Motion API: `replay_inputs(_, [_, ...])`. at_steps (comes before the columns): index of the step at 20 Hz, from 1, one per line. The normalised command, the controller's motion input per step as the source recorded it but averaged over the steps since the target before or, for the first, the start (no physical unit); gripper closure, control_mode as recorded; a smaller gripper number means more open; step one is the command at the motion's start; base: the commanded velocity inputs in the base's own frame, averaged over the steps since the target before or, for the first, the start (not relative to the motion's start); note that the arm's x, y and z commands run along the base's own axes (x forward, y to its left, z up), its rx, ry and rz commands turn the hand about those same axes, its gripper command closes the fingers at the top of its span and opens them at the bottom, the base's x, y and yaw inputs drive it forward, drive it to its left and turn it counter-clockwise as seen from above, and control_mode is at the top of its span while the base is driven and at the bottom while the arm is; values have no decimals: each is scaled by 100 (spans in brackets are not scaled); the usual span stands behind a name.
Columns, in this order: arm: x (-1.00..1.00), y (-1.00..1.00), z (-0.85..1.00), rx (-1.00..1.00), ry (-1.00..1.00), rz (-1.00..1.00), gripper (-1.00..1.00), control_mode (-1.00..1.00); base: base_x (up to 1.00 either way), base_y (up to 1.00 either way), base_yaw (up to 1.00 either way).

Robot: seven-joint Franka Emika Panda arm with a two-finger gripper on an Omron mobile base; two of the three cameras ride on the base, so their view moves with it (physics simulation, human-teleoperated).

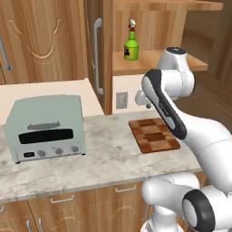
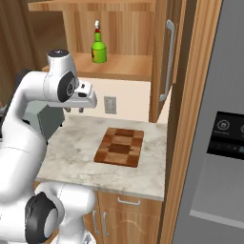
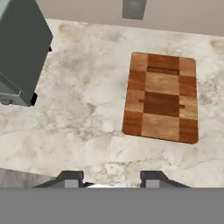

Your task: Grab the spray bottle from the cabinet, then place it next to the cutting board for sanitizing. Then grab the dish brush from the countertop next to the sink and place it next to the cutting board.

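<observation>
- Open cabinet [image 1: 149, 27] above the countertop [image 1: 104, 154], door [image 1: 97, 50] with long silver bar handle swung out to the left in the left base view.
- On its lower wooden shelf [image 2: 119, 66]: spray bottle [image 1: 131, 44], alone, standing upright, long axis vertical, white-and-red nozzle on top; which way the nozzle faces too small to tell.
- Nothing else seen in that compartment.
- Cutting board [image 3: 161, 97] flat on the countertop below the cabinet, bare on top, long axis running away from the wall in the hand view, a wall outlet [image 2: 110, 105] behind it.
- Toaster oven [image 1: 45, 129] well to the board's left, door closed.
- Gripper [image 2: 75, 110] up in the air above the countertop, below shelf level, pointing down, well apart from the bottle.
- Fingers [image 3: 70, 179] spread apart, gripping nothing.
</observation>
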Motion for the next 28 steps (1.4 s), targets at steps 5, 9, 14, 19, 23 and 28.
replay_inputs(5, [-51, 2, 0, -1, -13, 0, -100, -100, 0, 0, 0])
replay_inputs(9, [-64, 0, 50, 0, -51, 0, -100, -100, 0, 0, 0])
replay_inputs(14, [-41, 0, 81, 1, -42, 0, -100, -100, 0, 0, 0])
replay_inputs(19, [-33, 0, 81, 2, -36, 0, -100, -100, 0, 0, 0])
replay_inputs(23, [-18, 0, 77, 4, -30, 0, -100, -100, 0, 0, 0])
replay_inputs(28, [-1, 0, 66, 5, -27, 0, -100, -100, 0, 0, 0])
